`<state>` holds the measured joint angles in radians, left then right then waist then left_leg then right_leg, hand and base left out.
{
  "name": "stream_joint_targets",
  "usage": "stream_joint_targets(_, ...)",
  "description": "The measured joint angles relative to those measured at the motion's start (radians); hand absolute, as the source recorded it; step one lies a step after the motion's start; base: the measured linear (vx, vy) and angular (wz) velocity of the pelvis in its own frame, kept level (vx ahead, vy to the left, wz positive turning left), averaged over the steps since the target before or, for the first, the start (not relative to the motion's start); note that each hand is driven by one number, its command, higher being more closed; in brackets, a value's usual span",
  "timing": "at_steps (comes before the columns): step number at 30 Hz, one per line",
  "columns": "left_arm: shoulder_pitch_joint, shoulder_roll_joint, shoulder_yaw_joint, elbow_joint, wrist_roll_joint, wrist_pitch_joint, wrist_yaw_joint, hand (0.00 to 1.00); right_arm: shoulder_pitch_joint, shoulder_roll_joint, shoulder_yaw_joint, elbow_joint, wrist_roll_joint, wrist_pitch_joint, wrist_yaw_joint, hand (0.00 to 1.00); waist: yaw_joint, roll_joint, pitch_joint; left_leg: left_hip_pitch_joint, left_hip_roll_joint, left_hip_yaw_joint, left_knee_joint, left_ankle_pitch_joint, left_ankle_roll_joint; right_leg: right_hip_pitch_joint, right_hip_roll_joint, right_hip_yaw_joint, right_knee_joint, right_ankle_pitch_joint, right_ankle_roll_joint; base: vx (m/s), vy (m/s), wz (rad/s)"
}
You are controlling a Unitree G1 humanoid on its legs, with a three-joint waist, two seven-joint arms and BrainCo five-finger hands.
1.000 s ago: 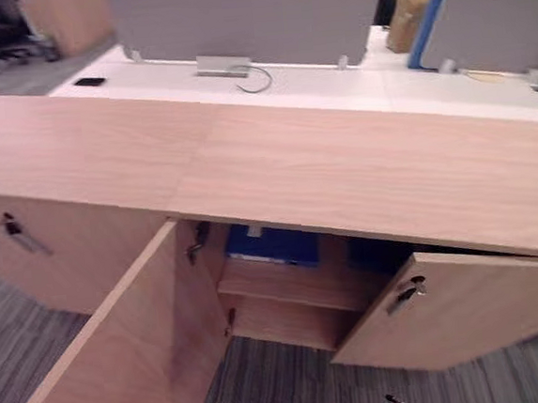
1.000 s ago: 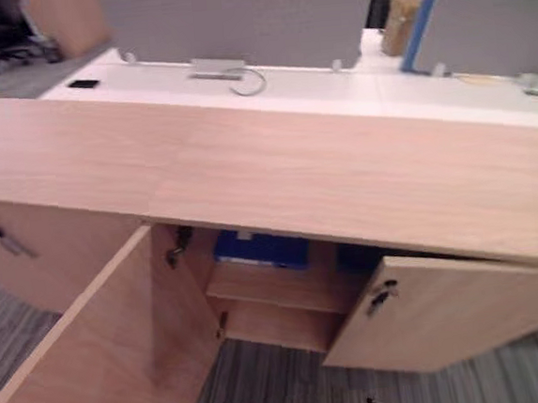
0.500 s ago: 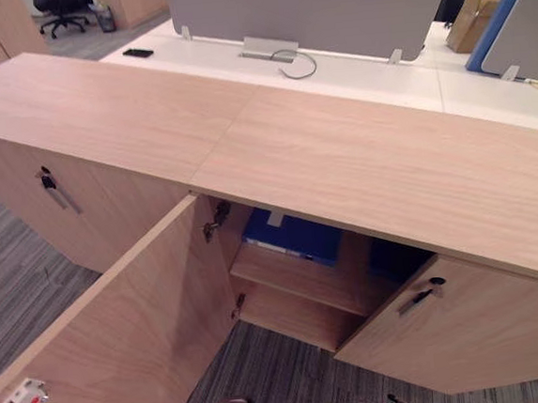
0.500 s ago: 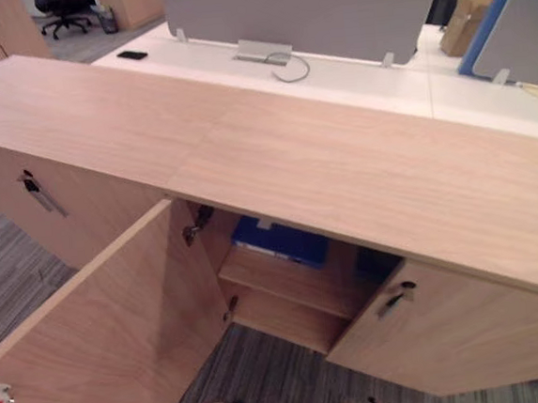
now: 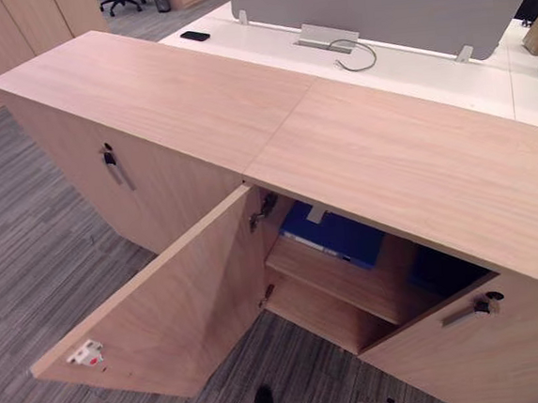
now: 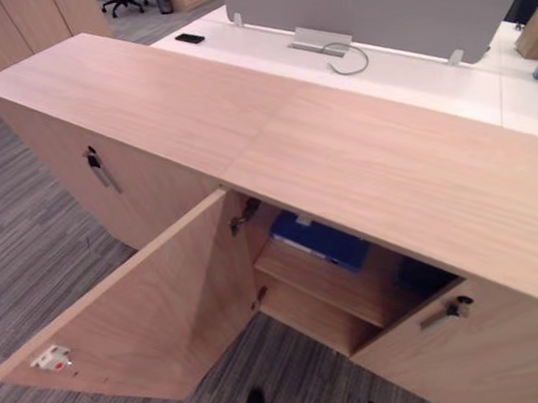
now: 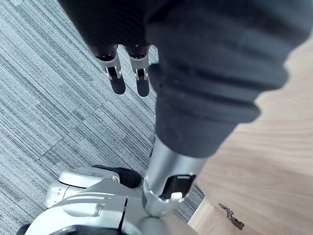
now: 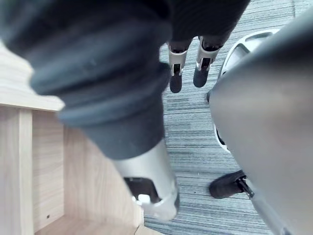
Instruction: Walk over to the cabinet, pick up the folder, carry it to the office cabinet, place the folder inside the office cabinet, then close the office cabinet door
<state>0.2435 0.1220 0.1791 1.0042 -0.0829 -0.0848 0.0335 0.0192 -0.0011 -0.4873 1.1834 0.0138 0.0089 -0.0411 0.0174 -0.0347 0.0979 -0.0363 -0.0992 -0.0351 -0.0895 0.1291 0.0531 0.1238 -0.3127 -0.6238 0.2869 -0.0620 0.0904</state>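
1. We see the blue folder (image 5: 336, 235) lying on the upper shelf (image 5: 338, 285) inside the office cabinet (image 5: 387, 153); we judge the placing done.
2. Left hand (image 7: 116, 78) and right hand (image 8: 175, 73) hang over the carpet (image 7: 49, 98), fingers loosely straight, empty.
3. Left door (image 5: 174, 304) stands wide, right door (image 5: 480, 353) shut. The left door's free edge juts out low, and bare carpet beside it leaves room to swing it shut.
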Motion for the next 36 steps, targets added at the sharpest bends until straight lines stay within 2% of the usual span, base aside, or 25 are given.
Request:
stream_joint_targets(1,0.000,0.000,-0.002,0.001,0.003,0.000,0.000,0.00,0.008,0.000,0.000,-0.014,0.000,0.000,0.000,0.00,-0.007,0.003,0.001,0.001,0.000,-0.017,0.001,-0.002,0.003,-0.010,-0.006,0.016,0.043,-0.001,-0.002,-0.15,0.061,0.88)
stream_joint_targets(2,-0.001,0.004,-0.004,0.002,0.007,0.000,0.000,0.00,0.026,0.006,0.002,-0.042,0.000,0.000,0.000,0.00,-0.013,0.004,0.002,0.001,0.001,-0.029,0.001,-0.004,0.005,-0.032,-0.013,0.081,0.104,0.001,-0.016,-0.13,0.059,0.87)
stream_joint_targets(4,0.000,-0.001,0.004,0.000,0.007,-0.002,0.005,0.00,0.035,0.012,0.009,-0.059,0.000,-0.002,0.002,0.00,-0.009,0.003,0.001,-0.001,0.000,-0.019,-0.001,-0.004,0.005,-0.038,-0.001,0.173,0.121,-0.004,-0.005,-0.14,0.043,0.73)
stream_joint_targets(6,0.019,-0.004,0.005,0.001,0.007,-0.002,0.005,0.00,0.033,0.013,0.019,-0.047,0.000,-0.002,0.008,0.00,0.002,-0.002,-0.016,-0.025,-0.012,-0.008,-0.001,-0.004,0.004,-0.034,0.008,0.185,0.065,-0.024,0.027,-0.12,-0.007,0.41)
stream_joint_targets(10,0.059,-0.013,0.025,0.008,0.006,0.000,0.005,0.00,0.020,0.013,0.049,-0.026,-0.036,-0.002,0.017,0.00,0.015,-0.014,-0.022,-0.062,-0.012,0.001,-0.001,0.005,-0.008,0.002,0.046,0.183,-0.098,-0.034,0.022,-0.13,-0.061,-0.10)
stream_joint_targets(11,0.061,-0.011,0.027,0.009,0.005,0.001,0.005,0.00,0.017,0.015,0.054,-0.015,-0.035,-0.002,0.017,0.00,0.021,-0.025,-0.021,-0.071,-0.019,0.010,-0.001,0.012,-0.016,0.016,0.051,0.181,-0.150,-0.057,0.019,-0.13,-0.122,-0.21)
stream_joint_targets(12,0.056,-0.009,0.034,0.011,0.005,0.001,0.006,0.00,0.014,0.016,0.057,-0.011,-0.033,-0.003,0.017,0.00,0.027,-0.036,-0.016,-0.075,-0.023,0.016,-0.002,0.027,-0.026,0.030,0.054,0.179,-0.183,-0.099,0.055,-0.13,-0.145,-0.10)
stream_joint_targets(14,0.055,-0.012,0.036,0.014,0.004,0.000,0.007,0.00,0.014,0.013,0.058,-0.012,-0.032,-0.005,0.016,0.00,0.018,-0.031,-0.016,-0.073,-0.015,-0.009,-0.002,0.032,-0.029,0.036,0.071,0.159,-0.178,-0.109,0.061,-0.11,-0.149,0.27)
stream_joint_targets(16,0.054,-0.011,0.046,0.013,-0.002,-0.001,0.009,0.00,0.027,0.013,0.056,-0.012,-0.031,-0.008,0.010,0.00,0.020,-0.034,-0.017,-0.073,0.003,-0.051,-0.002,0.065,-0.036,0.059,0.098,0.110,-0.173,-0.124,0.049,-0.10,-0.153,0.61)
stream_joint_targets(18,0.053,-0.012,0.052,0.011,-0.005,-0.001,0.009,0.00,0.031,0.011,0.050,-0.012,-0.030,-0.009,0.004,0.00,0.023,-0.037,-0.015,-0.091,0.006,-0.105,-0.002,0.088,-0.039,0.073,0.117,0.041,-0.173,-0.132,0.056,-0.05,-0.108,0.92)
stream_joint_targets(20,0.053,-0.022,0.065,-0.003,-0.006,-0.001,0.009,0.00,0.034,0.010,0.038,-0.011,-0.033,-0.007,-0.001,0.00,0.033,-0.038,-0.008,-0.104,0.000,-0.147,-0.002,0.102,-0.042,0.094,0.123,-0.026,-0.171,-0.141,0.061,-0.01,-0.083,0.94)
stream_joint_targets(24,0.053,-0.033,0.087,-0.018,-0.007,0.000,0.009,0.00,0.024,0.022,0.026,-0.013,-0.034,-0.007,-0.007,0.00,0.052,-0.039,0.014,-0.106,-0.019,-0.121,0.004,0.126,-0.033,0.138,0.112,-0.114,-0.167,-0.149,0.065,0.05,-0.035,0.63)
stream_joint_targets(25,0.051,-0.033,0.091,-0.017,-0.007,0.000,0.009,0.00,0.018,0.027,0.013,-0.013,-0.034,-0.007,-0.007,0.00,0.053,-0.039,0.018,-0.111,-0.020,-0.087,0.010,0.118,-0.022,0.141,0.107,-0.120,-0.166,-0.149,0.066,0.08,0.008,0.41)
stream_joint_targets(27,0.043,-0.033,0.104,-0.017,-0.010,0.000,0.009,0.00,-0.002,0.032,-0.002,-0.012,-0.031,-0.006,-0.007,0.00,0.052,-0.040,0.036,-0.155,-0.015,0.081,0.095,0.073,0.017,0.147,0.080,-0.141,-0.158,-0.149,0.066,0.08,0.036,0.23)
stream_joint_targets(30,0.041,-0.037,0.123,-0.015,-0.028,0.000,0.013,0.00,-0.025,0.032,-0.010,-0.011,-0.010,-0.006,-0.007,0.00,0.051,-0.043,0.050,-0.160,-0.024,0.177,0.136,0.015,0.050,0.155,0.042,-0.134,-0.141,-0.147,0.061,0.10,0.047,-0.11)
stream_joint_targets(31,0.037,-0.037,0.123,-0.015,-0.028,0.000,0.014,0.00,-0.030,0.034,-0.016,-0.011,-0.002,-0.007,-0.007,0.00,0.050,-0.041,0.054,-0.159,-0.024,0.198,0.143,-0.002,0.052,0.155,0.034,-0.134,-0.137,-0.143,0.055,0.12,0.079,-0.08)
stream_joint_targets(32,0.030,-0.041,0.123,-0.017,-0.029,0.000,0.016,0.00,-0.036,0.036,-0.035,-0.010,0.006,-0.006,-0.007,0.00,0.046,-0.030,0.061,-0.162,-0.014,0.249,0.163,-0.051,0.055,0.158,0.033,-0.136,-0.135,-0.121,0.022,0.13,0.090,0.17)
stream_joint_targets(33,0.022,-0.033,0.138,-0.012,-0.028,0.001,0.015,0.00,-0.023,0.046,-0.039,-0.007,0.006,-0.007,-0.007,0.00,0.022,-0.065,0.060,-0.161,0.006,0.348,0.193,-0.137,0.033,0.160,0.012,-0.145,-0.160,-0.082,-0.036,0.13,0.101,0.29)
stream_joint_targets(34,0.024,-0.016,0.151,-0.012,-0.032,0.001,0.017,0.00,-0.016,0.051,-0.039,-0.006,0.006,-0.011,-0.008,0.00,0.016,-0.080,0.059,-0.192,0.030,0.408,0.306,-0.167,0.049,0.159,-0.011,-0.148,-0.148,-0.075,-0.026,0.18,0.097,0.16)
stream_joint_targets(35,0.028,-0.015,0.166,0.000,-0.037,0.001,0.018,0.00,-0.005,0.044,-0.040,-0.006,0.006,-0.008,-0.009,0.00,0.023,-0.060,0.057,-0.224,0.110,0.424,0.480,-0.195,0.082,0.150,-0.017,-0.149,-0.092,-0.081,-0.009,0.25,0.073,-0.12)
stream_joint_targets(36,0.037,-0.037,0.181,0.007,-0.041,0.002,0.021,0.00,0.005,0.023,-0.060,-0.017,0.016,-0.008,-0.011,0.00,0.024,-0.019,0.051,-0.207,0.133,0.365,0.487,-0.264,0.034,0.113,-0.013,-0.147,0.020,-0.091,0.007,0.26,0.056,0.00)
